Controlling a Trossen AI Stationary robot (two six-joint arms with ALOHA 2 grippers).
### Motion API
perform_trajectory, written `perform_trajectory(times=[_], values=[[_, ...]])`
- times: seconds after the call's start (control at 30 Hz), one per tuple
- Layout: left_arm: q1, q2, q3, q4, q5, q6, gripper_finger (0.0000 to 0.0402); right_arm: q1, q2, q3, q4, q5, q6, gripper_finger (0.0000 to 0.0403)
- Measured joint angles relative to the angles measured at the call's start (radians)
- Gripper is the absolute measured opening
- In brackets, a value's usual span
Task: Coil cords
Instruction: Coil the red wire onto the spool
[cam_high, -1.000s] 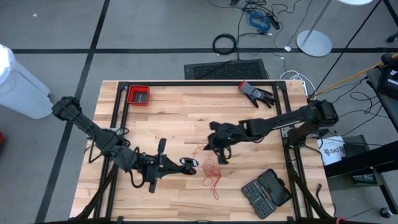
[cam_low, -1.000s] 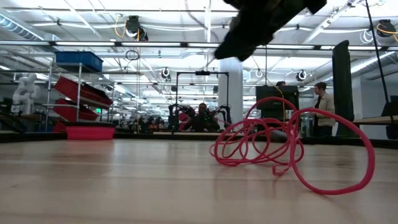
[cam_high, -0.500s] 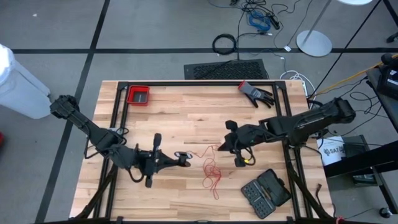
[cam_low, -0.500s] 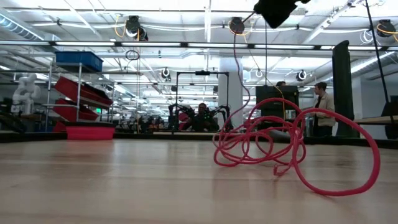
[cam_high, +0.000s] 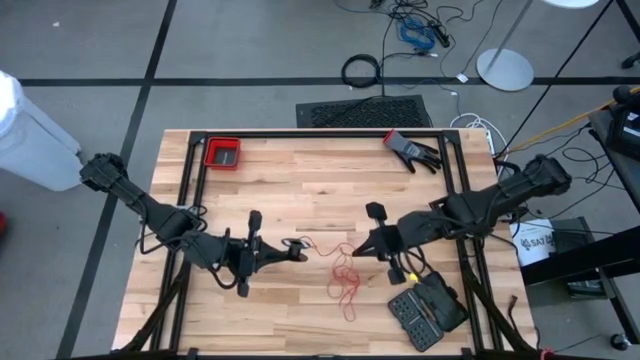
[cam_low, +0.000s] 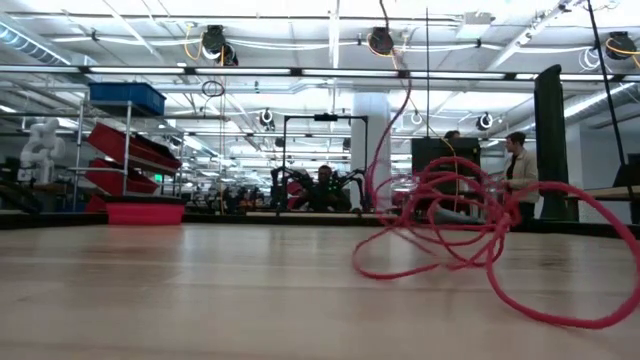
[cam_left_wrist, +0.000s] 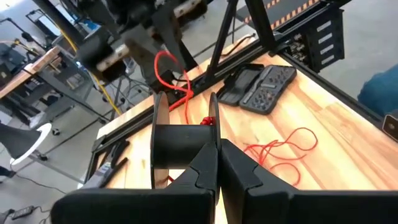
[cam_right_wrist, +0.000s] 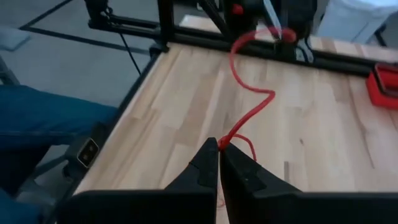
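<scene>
One red cord (cam_high: 343, 275) lies in a loose tangle at the table (cam_high: 300, 180) centre, with bare wood all around it. The left gripper (cam_high: 297, 250) is clamped on the cord's black spool (cam_left_wrist: 180, 146). The right gripper (cam_high: 368, 247) pinches the cord tight. Since the earlier frame, the right gripper has moved toward the front edge, nearer the one black case (cam_high: 428, 308).

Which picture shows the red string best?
The low view: the string fills it as a loopy pile on the table. The high view shows it tiny between both arms. The right wrist view shows one strand at the right claw. The left wrist view shows loose loops.
</scene>
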Motion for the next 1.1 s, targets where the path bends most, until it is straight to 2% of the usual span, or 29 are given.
perform_trajectory(times=[0.13, 0.23, 0.4, 0.7, 0.8, 1.1], values=[[0.0, 0.0, 0.0, 0.027, 0.021, 0.006, 0.0008, 0.035, 0.001, 0.021, -0.035, 0.036, -0.005, 0.0], [-0.001, 0.0, 0.0, 0.072, 0.069, 0.027, 0.0008, 0.042, 0.001, 0.025, -0.07, 0.079, 0.002, 0.0], [-0.006, 0.0, 0.0, 0.151, 0.148, 0.058, 0.0008, 0.037, 0.002, 0.025, -0.127, 0.087, 0.03, 0.0], [-0.025, 0.0, 0.0, 0.229, 0.17, 0.11, 0.0008, 0.037, 0.002, 0.025, -0.175, 0.087, 0.048, 0.0], [-0.026, 0.0, 0.0, 0.239, 0.158, 0.112, 0.0008, 0.037, 0.002, 0.025, -0.179, 0.082, 0.048, 0.0], [-0.025, 0.0, 0.0, 0.186, 0.039, 0.113, 0.0008, 0.086, 0.002, 0.025, -0.179, 0.036, 0.048, 0.0]])
